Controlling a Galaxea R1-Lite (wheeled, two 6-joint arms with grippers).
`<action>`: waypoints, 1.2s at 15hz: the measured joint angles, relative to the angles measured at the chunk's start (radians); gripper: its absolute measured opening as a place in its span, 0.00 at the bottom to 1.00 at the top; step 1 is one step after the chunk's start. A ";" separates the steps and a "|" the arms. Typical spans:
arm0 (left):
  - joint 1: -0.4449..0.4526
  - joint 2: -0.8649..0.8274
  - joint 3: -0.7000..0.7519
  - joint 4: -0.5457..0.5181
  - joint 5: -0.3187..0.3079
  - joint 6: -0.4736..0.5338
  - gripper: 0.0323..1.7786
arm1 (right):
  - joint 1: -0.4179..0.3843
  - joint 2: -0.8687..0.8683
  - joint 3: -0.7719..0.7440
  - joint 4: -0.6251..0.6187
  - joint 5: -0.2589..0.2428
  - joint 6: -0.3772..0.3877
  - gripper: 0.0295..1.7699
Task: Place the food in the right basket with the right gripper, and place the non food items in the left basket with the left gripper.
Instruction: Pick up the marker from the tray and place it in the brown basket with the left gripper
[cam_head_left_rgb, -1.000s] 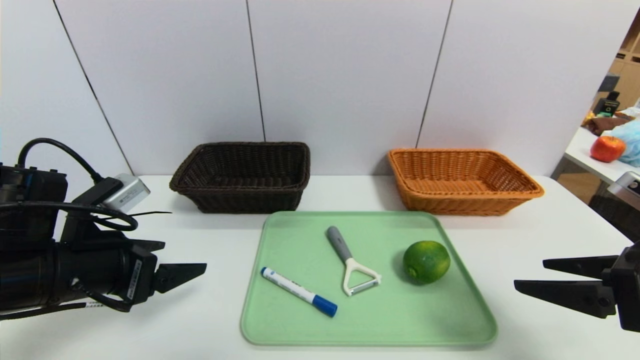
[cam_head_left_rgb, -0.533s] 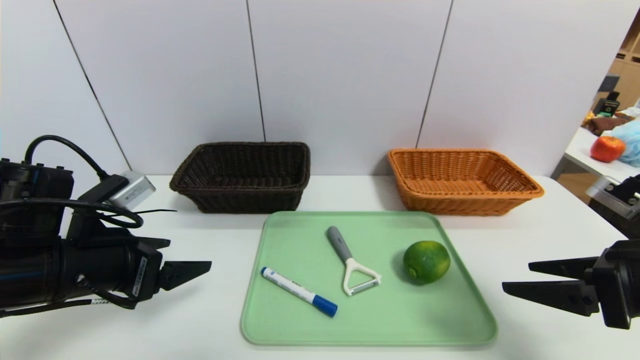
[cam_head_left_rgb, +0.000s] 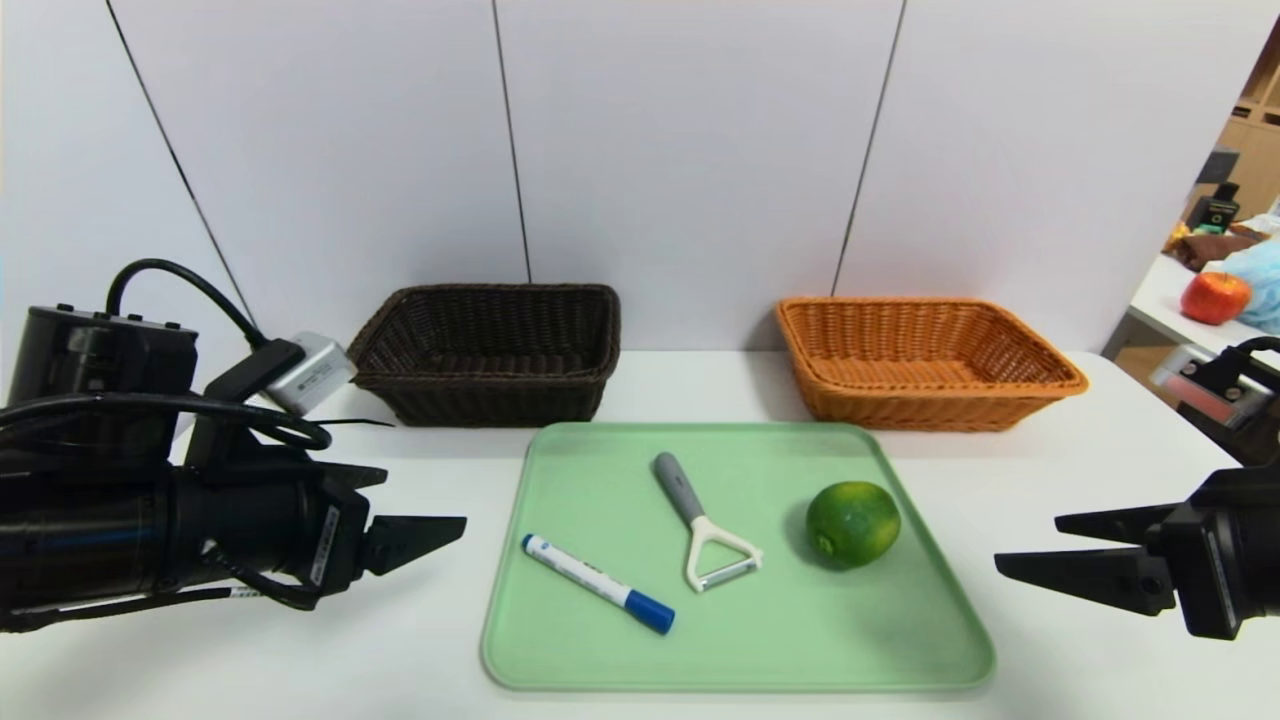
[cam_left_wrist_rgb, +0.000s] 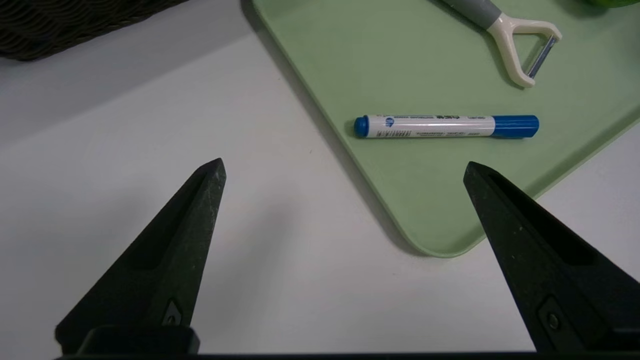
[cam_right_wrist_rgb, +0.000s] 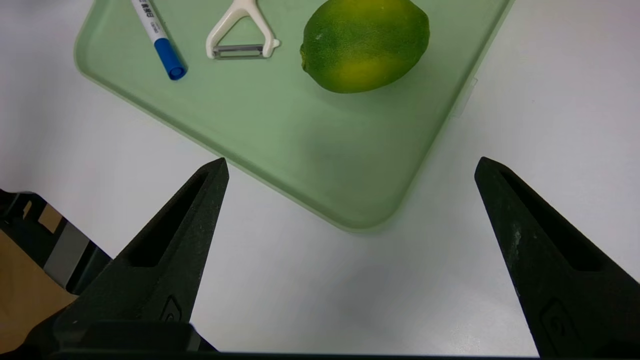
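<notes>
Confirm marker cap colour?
Blue. The marker has a white barrel and a blue cap, clearest in the left wrist view; it lies on the green tray.

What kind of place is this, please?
Probably an indoor robot test room: a white table before plain wall panels, a green tray with sorting items, and two wicker baskets.

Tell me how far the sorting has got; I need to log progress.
Nothing is sorted yet: the dark basket and orange basket hold nothing. The lime, peeler and marker lie on the green tray. The left gripper and right gripper flank it, open and empty.
</notes>
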 joint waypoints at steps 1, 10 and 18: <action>-0.019 0.010 -0.008 -0.006 0.001 -0.003 0.95 | 0.004 0.001 0.000 0.002 0.001 -0.003 0.96; -0.231 0.114 -0.176 0.118 0.306 -0.164 0.95 | 0.013 0.039 -0.005 0.005 0.002 -0.055 0.96; -0.390 0.198 -0.349 0.381 0.544 -0.461 0.95 | 0.014 0.056 -0.011 0.004 0.001 -0.034 0.96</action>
